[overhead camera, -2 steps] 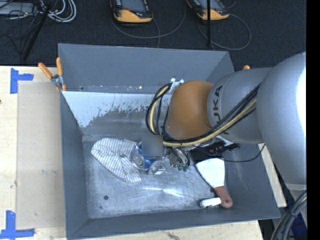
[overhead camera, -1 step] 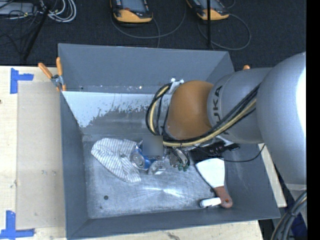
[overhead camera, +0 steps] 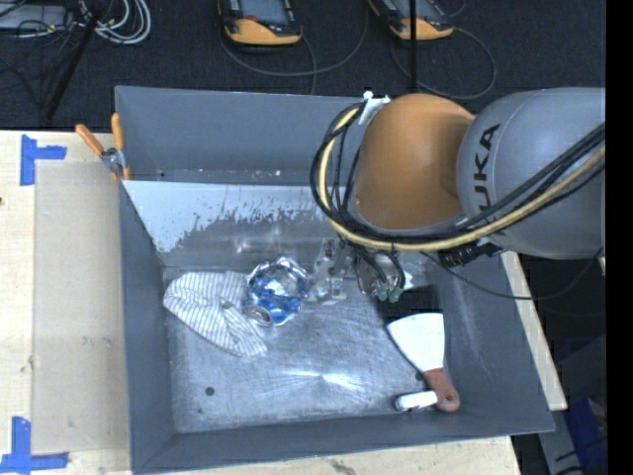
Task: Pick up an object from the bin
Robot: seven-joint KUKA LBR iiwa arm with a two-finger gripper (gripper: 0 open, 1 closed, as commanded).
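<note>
Camera view looked down on the grey metal bin [overhead camera: 218, 137], with the arm [overhead camera: 534, 166] coming in from 3 o'clock and its orange wrist cover [overhead camera: 410, 161] hanging over the bin's 1 o'clock part. The gripper [overhead camera: 331, 273] sat low near the middle of the bin floor, a touch toward 12 o'clock. Honestly I couldn't tell if the pincer was wide or narrow, since the hardware under the cover all ran together. Closest thing to it was a crumpled blue-and-clear lump [overhead camera: 274, 293], which looked like shiny wrap or a bag around something blue. It lay right at the gripper's 9 o'clock, so close I couldn't say whether they touched. That lump rested against a white cloth with thin dark stripes [overhead camera: 210, 310], which spread out toward the bin's 9 o'clock, one corner trailing down toward 7. Over at 4 o'clock from the middle lay a white scraper [overhead camera: 420, 342] with a reddish-brown handle [overhead camera: 445, 394], blade end toward 12 o'clock, handle toward 5. A small white piece [overhead camera: 415, 401] lay at the handle's 9 o'clock, touching or nearly so. A black thing [overhead camera: 420, 297] sat just at the blade's 12 o'clock, partly tucked under the wrist.
</note>
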